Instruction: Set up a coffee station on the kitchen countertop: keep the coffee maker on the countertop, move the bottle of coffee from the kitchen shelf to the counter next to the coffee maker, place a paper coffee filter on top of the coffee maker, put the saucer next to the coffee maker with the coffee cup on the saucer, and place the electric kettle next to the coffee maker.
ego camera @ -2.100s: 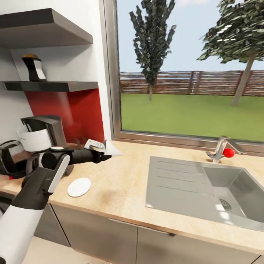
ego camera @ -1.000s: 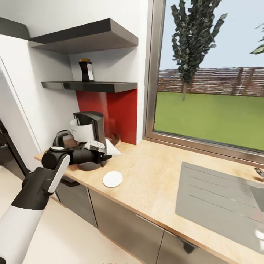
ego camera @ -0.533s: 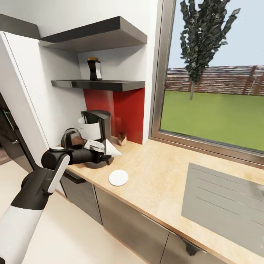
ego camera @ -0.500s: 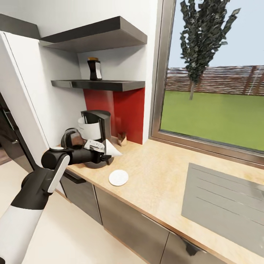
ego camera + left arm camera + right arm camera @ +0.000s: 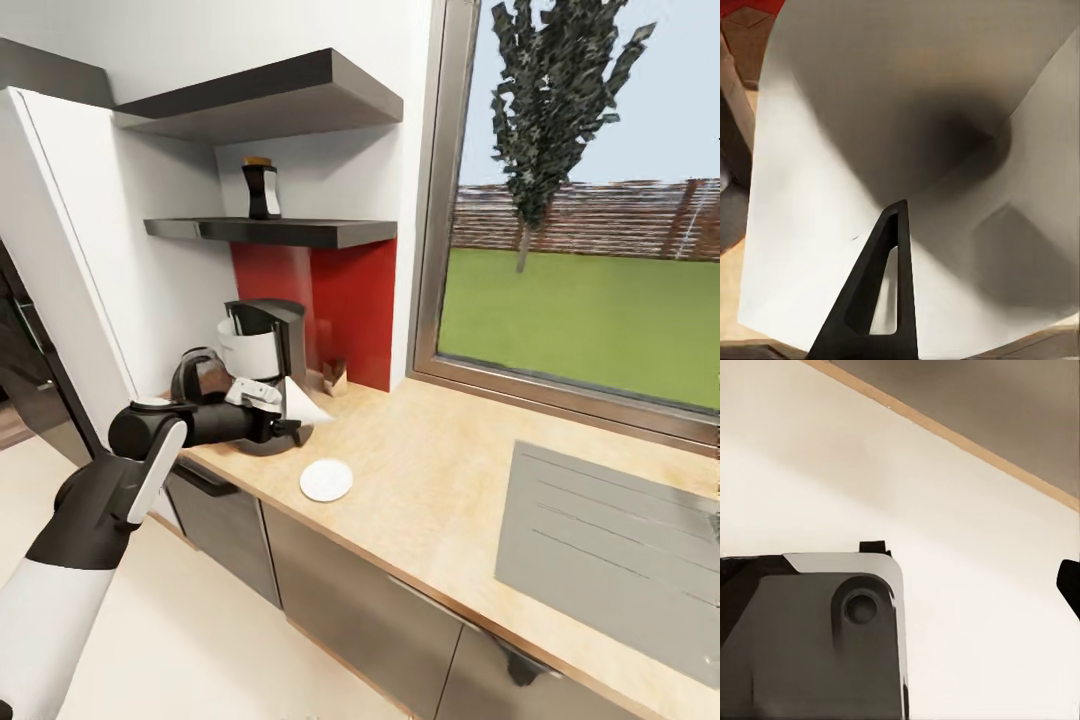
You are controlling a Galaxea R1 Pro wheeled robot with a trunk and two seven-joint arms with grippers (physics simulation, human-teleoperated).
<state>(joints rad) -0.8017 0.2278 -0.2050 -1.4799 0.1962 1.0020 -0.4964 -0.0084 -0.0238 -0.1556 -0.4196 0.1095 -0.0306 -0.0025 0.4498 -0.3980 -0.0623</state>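
Light wood countertop (image 5: 430, 480) carries the coffee maker (image 5: 262, 345) and saucer (image 5: 326, 480); left gripper (image 5: 285, 425) pinches a paper coffee filter (image 5: 300, 404); right gripper's state cannot be told

Kitchen countertop (image 5: 430, 470), light wood, running along the wall beneath the window. On it, toward 9 o'clock in the head view: a black coffee maker (image 5: 268, 345) in the corner against the red backsplash; a dark electric kettle (image 5: 200, 375) just beside it at its 9 o'clock; a small brown cup (image 5: 334, 378) near the backsplash at its 3 o'clock; a white saucer (image 5: 326, 480) lying flat near the front edge. A steel sink (image 5: 610, 540) is set in at 3 o'clock. Lower wall shelf (image 5: 270, 232), at 11 o'clock, carries one upright dark coffee bottle (image 5: 261, 189).
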